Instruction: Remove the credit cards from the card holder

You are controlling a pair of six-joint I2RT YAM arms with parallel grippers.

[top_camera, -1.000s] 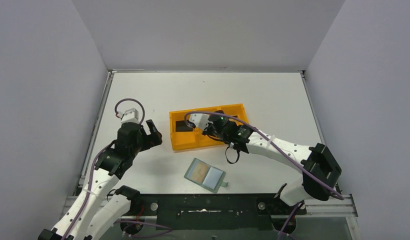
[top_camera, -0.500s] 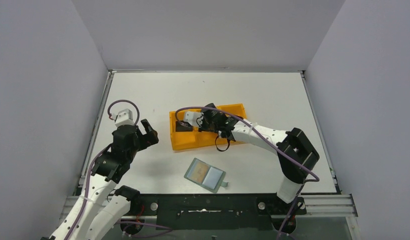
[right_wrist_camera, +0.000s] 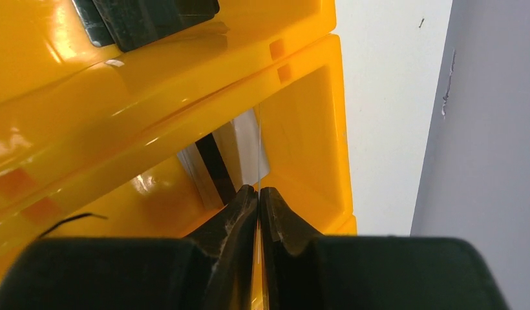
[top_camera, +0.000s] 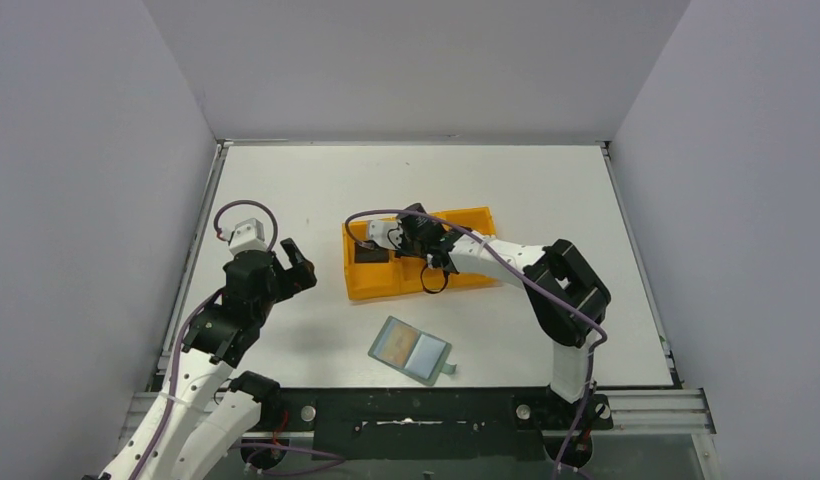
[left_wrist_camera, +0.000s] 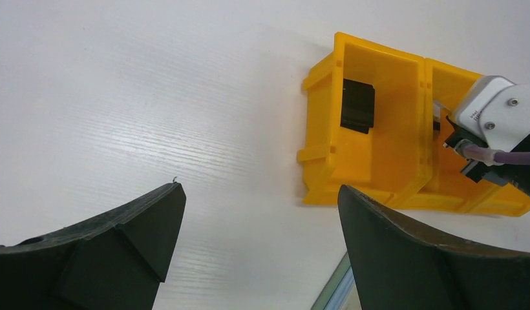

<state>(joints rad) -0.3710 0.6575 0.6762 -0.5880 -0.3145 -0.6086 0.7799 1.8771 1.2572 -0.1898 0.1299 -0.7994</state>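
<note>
Now our right claw pinches the silvery card edge-on to fit the orange tray; left claw gapes empty.

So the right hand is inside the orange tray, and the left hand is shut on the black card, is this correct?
Not quite. The left hand is open and empty above the table; the black card lies in the orange tray. The left wrist view shows this. The rest holds.
</note>
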